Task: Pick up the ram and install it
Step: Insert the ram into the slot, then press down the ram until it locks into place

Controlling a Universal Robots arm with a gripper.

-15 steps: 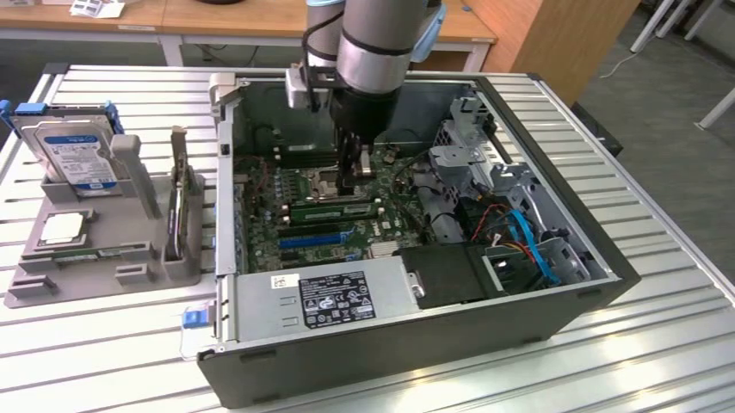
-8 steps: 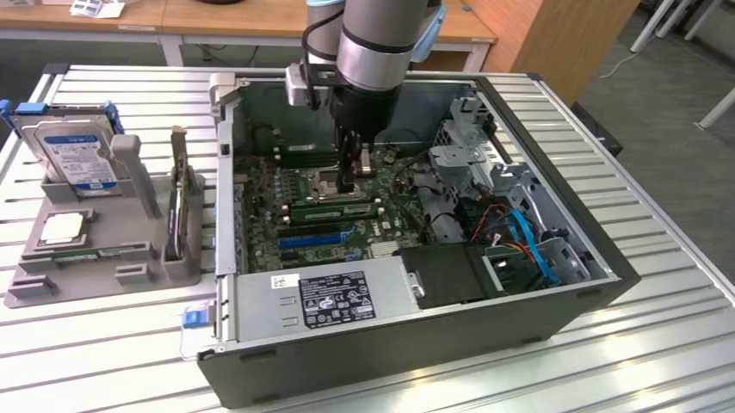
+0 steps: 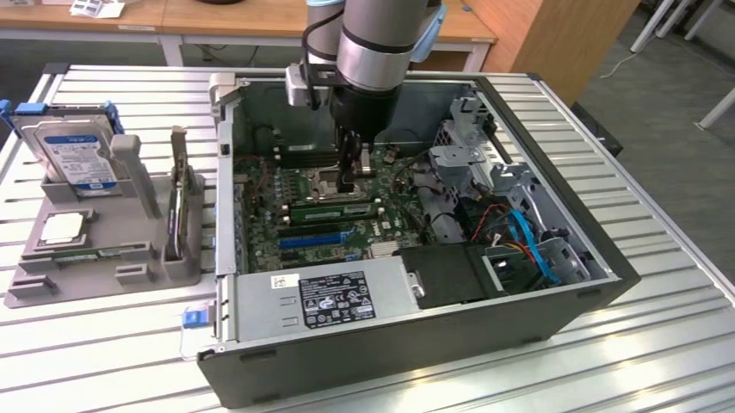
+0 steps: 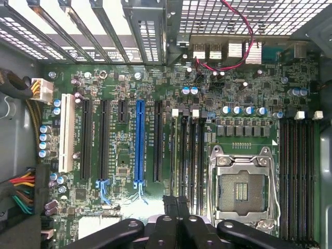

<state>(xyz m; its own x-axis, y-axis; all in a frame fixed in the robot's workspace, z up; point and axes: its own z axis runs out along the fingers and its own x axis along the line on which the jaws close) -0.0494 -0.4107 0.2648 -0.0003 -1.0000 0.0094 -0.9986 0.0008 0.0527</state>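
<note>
The ram [image 3: 333, 206], a narrow green stick, lies along a slot of the motherboard [image 3: 379, 228] inside the open computer case, just beside the CPU socket [image 3: 325, 182]. My gripper [image 3: 354, 172] hangs inside the case a little above that socket and the ram's far side. In the wrist view the dark fingertips [image 4: 170, 206] are pressed together over one end of the black memory slots [image 4: 188, 155], with nothing visible between them. The gripper [image 4: 176, 205] is shut. I cannot tell from the wrist view which slot holds the ram.
The case walls [image 3: 224, 172] and the drive cage [image 3: 483, 146] hem the arm in. A power supply [image 3: 333, 301] fills the case's near end. At the exterior view's left a grey holder [image 3: 69, 275] carries a hard drive [image 3: 78, 155], a CPU chip [image 3: 64, 226] and an upright card [image 3: 178, 198].
</note>
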